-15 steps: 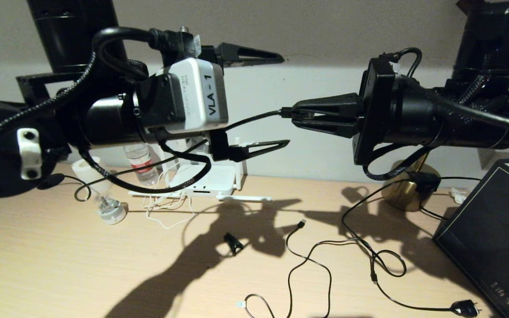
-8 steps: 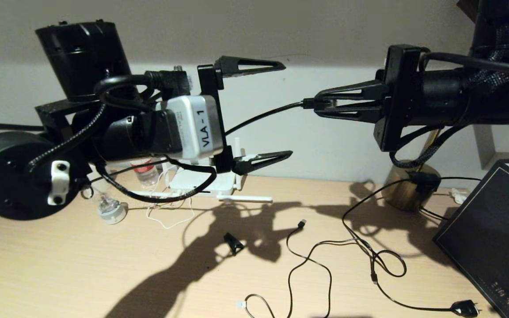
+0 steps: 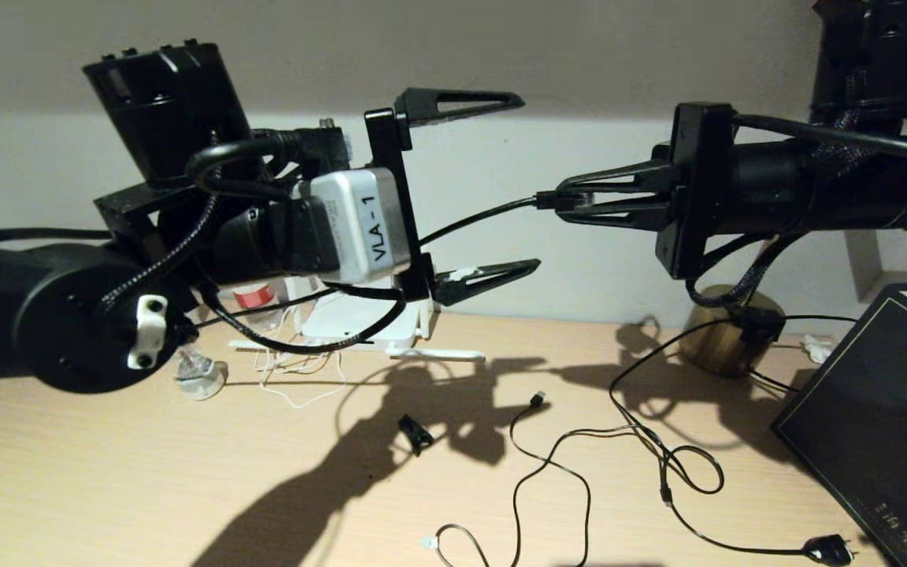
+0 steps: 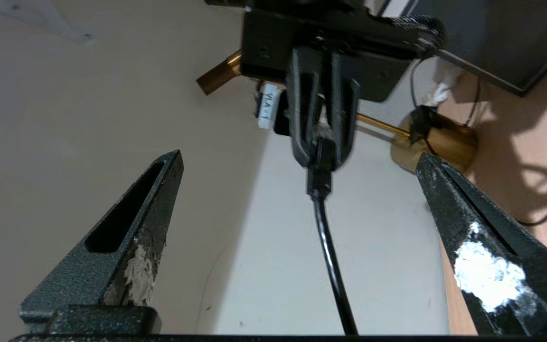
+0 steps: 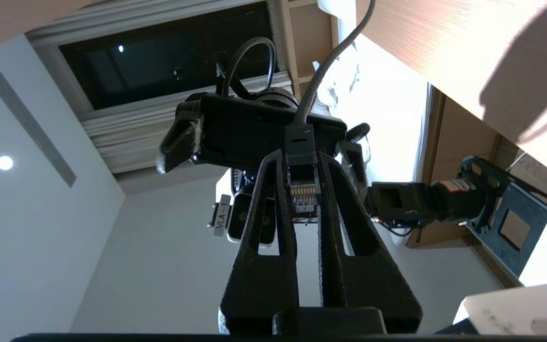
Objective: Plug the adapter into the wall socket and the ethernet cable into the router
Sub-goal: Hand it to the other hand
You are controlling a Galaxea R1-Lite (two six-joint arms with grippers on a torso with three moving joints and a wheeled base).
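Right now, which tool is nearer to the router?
Left. The left tool, open, hangs in the air just above the router. The right tool is farther to the right and about as high, shut on the ethernet cable.

Black ethernet cable (image 3: 469,214), clear connector pinched mid-air in right gripper (image 3: 568,201), white router (image 3: 359,323) on desk

Head cam looks down; wrist cams face each other, close.
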